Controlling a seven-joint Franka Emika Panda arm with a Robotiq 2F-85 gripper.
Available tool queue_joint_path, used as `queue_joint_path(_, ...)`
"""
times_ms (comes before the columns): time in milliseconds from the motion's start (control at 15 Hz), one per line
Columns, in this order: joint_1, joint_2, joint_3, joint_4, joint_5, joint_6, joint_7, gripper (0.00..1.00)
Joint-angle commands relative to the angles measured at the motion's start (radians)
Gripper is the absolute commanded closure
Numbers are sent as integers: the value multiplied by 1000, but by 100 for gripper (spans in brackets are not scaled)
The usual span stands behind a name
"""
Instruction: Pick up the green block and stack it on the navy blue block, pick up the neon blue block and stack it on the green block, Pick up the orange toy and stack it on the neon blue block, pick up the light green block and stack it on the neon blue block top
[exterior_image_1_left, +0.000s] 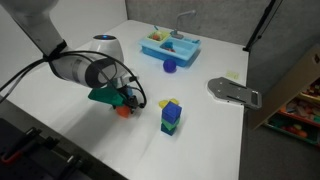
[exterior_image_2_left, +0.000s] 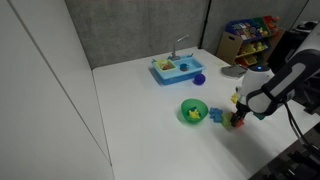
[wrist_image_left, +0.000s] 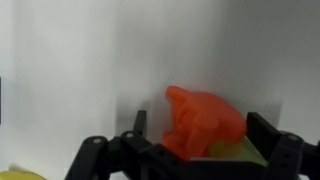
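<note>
Orange toy: on the white table right under the claw, between the two fingers. It fills the mid-right of the wrist view.
Claw: spread, one finger on each side of the toy. A strip of table shows betw. the toy and one finger. The other finger is v. close to the toy; contact can't be told.
Toy vs stack: the stack stands apart from the claw, nearer the table middle. The toy is not on it.
Stack detail: blue over green w/ a yellowish bit behind. Which blue can't be told.
Hidden: in an exterior view the claw and arm cover most of the toy. Only a red-orange speck shows.
Unclear: pale yellow-green patch just below the toy in the wrist view, cut off by the claw body. Can't tell what it is.
Other: green bowl near the claw, partly behind the arm in an exterior view. Blue toy sink at the far end.
</note>
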Motion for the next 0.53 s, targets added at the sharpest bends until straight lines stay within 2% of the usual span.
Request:
queue_joint_path(0,-2,27,-3,41,-23,-6,-30,27)
queue_joint_path(267,16,10,-28,33,-30,-5,-22,60)
queue_joint_path(467,28,-30,-54,15,-31,-9,-9,79)
